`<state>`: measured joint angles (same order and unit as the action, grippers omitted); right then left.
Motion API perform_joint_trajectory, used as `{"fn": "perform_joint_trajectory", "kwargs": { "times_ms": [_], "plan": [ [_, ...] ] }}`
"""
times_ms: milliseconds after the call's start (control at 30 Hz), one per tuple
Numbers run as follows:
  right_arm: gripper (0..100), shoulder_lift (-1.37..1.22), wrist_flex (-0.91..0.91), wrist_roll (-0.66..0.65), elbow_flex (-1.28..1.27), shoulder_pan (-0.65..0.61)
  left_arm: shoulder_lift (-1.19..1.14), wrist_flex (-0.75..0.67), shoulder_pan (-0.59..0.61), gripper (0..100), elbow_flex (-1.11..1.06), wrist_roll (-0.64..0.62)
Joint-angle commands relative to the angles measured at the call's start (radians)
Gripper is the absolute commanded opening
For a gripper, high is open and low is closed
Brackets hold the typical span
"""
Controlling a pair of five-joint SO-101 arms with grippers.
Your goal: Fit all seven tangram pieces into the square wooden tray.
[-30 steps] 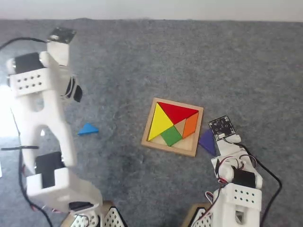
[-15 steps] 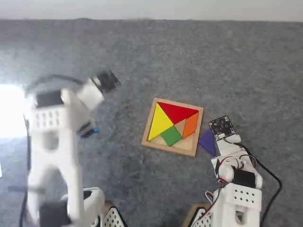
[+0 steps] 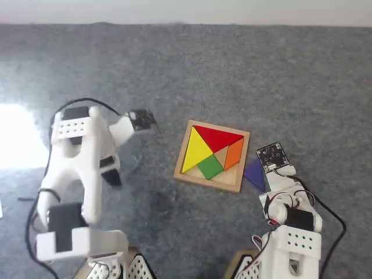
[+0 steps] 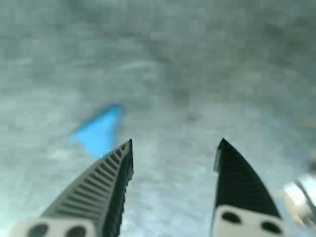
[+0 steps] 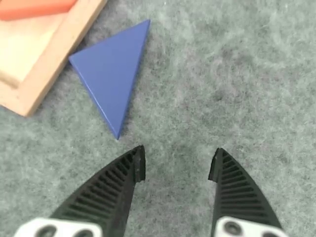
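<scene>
Grey felt is covering the table (image 3: 279,70), and the square wooden tray (image 3: 239,185) is sitting right of the high view's centre, holding coloured pieces (image 3: 200,152). A dark blue triangle (image 5: 111,74) is lying just beside its right rim. My right tool (image 5: 178,149) is hovering near it, spread wide; my left tool (image 4: 175,142) is gaping wide beside a light blue triangle (image 4: 98,132).

High view: overhead, far, looking down on mat (image 3: 290,70) and tray (image 3: 224,185).
Left wrist view: close above mat, facing down.
Right wrist view: close, downward — shares the tray's corner with high view.
</scene>
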<state>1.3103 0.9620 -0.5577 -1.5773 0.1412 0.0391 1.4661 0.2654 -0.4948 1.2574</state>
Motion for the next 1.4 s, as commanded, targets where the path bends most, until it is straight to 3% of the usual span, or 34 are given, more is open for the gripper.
{"fn": "perform_joint_trajectory", "kwargs": {
  "times_ms": [0, 67, 100, 200, 400, 667, 1000, 1200, 1367],
  "plan": [
    [21.6, -0.004, -0.008, -0.011, 0.006, -0.008, 0.167, 0.175, -0.049, 26, 0.030, 0.055],
    [21.6, -0.004, -0.010, -0.011, 0.006, -0.010, 0.267, -0.137, -0.023, 26, -0.007, -0.157],
    [21.6, -0.004, -0.010, -0.011, 0.006, -0.010, 0.275, -0.255, -0.003, 26, -0.031, -0.172],
    [21.6, -0.004, -0.008, -0.011, 0.006, -0.010, 0.198, -0.273, 0.003, 26, -0.085, 0.002],
    [21.6, -0.004, -0.008, -0.011, 0.006, -0.010, -0.032, -0.394, 0.057, 26, 0.022, -0.015],
    [21.6, -0.004, -0.008, -0.011, 0.006, -0.010, -0.347, -0.319, 0.127, 26, 0.320, -0.009],
    [21.6, -0.004, -0.008, -0.011, 0.006, -0.010, -0.371, -0.127, 0.153, 26, 0.335, 0.164],
    [21.6, -0.004, -0.008, -0.011, 0.006, -0.010, -0.361, -0.172, 0.152, 26, 0.292, 0.163],
    [21.6, -0.004, -0.008, -0.011, 0.006, -0.010, -0.361, -0.222, 0.080, 26, 0.239, 0.135]
  ]
}}
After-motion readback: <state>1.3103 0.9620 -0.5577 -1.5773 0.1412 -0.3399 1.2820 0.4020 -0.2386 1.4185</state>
